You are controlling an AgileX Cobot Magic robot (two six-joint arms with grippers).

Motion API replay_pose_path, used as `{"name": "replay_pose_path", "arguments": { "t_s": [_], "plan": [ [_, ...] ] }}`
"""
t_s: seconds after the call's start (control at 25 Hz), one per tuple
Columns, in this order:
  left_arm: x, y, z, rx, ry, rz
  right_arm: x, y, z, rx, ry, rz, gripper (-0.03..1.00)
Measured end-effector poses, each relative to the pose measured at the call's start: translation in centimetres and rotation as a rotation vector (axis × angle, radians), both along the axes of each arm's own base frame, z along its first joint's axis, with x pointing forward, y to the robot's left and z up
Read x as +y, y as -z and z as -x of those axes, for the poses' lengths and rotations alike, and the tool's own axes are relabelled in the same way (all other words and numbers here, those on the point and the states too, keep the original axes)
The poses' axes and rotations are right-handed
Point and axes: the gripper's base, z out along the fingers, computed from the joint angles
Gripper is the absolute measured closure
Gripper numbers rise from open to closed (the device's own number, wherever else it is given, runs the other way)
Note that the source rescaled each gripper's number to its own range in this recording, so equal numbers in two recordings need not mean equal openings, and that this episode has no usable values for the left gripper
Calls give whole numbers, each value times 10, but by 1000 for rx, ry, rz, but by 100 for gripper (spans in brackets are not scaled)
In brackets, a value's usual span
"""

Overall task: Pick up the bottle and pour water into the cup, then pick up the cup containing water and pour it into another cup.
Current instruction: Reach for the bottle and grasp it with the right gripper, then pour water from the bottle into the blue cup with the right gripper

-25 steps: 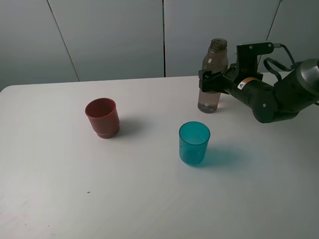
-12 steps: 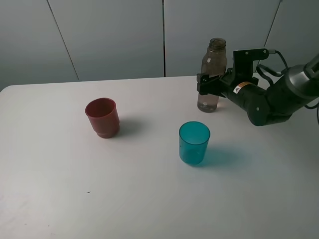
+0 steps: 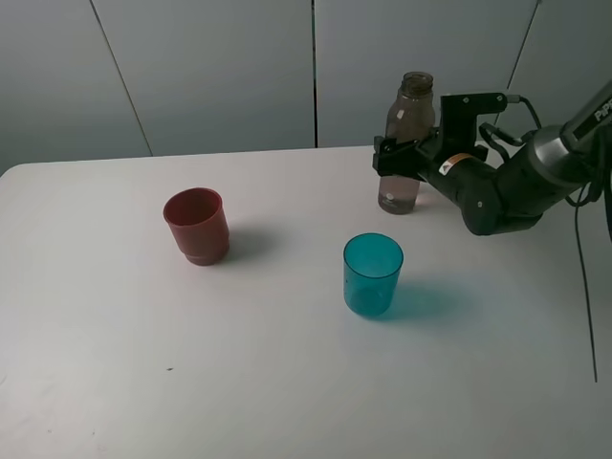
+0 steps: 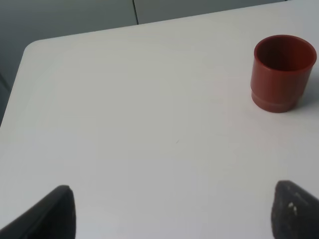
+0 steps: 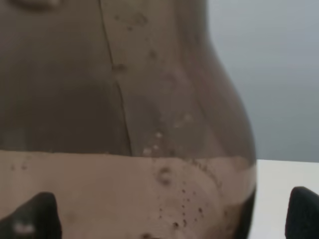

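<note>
The smoky see-through bottle (image 3: 405, 143) stands upright at the back right of the table, with a little water in its base. My right gripper (image 3: 395, 159) is open, with the bottle's middle between its fingers. In the right wrist view the bottle (image 5: 124, 124) fills the picture, and a gap shows between its side and one dark fingertip (image 5: 305, 211). The teal cup (image 3: 372, 273) stands in front of the bottle, near the table's middle. The red cup (image 3: 197, 225) stands at the left. My left gripper (image 4: 174, 211) is open over bare table, well short of the red cup (image 4: 283, 72).
The white table (image 3: 287, 382) ends at a grey wall behind the bottle. Its rounded back left corner (image 4: 30, 47) shows in the left wrist view. The right arm's cables (image 3: 583, 239) hang at the far right.
My right gripper has slid left, so its open fingers now reach further around the bottle. The bottle and both cups stand where they were.
</note>
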Motion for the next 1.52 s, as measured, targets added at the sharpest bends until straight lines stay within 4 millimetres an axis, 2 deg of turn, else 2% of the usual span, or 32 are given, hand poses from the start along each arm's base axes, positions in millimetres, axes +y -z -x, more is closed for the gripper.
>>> {"name": "replay_pose_path", "arguments": {
  "t_s": [0.12, 0.16, 0.2, 0.24, 0.28, 0.32, 0.72, 0.88, 1.04, 1.2, 1.28, 1.36, 1.52],
  "plan": [
    [0, 0, 0, 0, 0, 0, 0, 0, 0, -1, 0, 0, 2],
    [0, 0, 0, 0, 0, 0, 0, 0, 0, -1, 0, 0, 6],
    [0, 0, 0, 0, 0, 0, 0, 1, 0, 1, -1, 3, 14],
    [0, 0, 0, 0, 0, 0, 0, 1, 0, 1, -1, 6, 36],
    [0, 0, 0, 0, 0, 0, 0, 1, 0, -1, -5, 11, 73],
    [0, 0, 0, 0, 0, 0, 0, 1, 0, -2, -7, 18, 97],
    [0, 0, 0, 0, 0, 0, 0, 1, 0, -2, -10, 39, 95],
    [0, 0, 0, 0, 0, 0, -2, -7, 0, 37, -15, 47, 95],
    [0, 0, 0, 0, 0, 0, -8, -33, 2, 78, -66, 118, 95],
    [0, 0, 0, 0, 0, 0, -9, -75, 14, 11, -145, 190, 95],
    [0, 0, 0, 0, 0, 0, -10, -94, 24, -32, -180, 229, 95],
    [0, 0, 0, 0, 1, -2, -12, -104, 38, -49, -209, 265, 95],
    [0, 0, 0, 0, 1, -2, -17, -117, 69, -67, -265, 345, 95]
  ]
}}
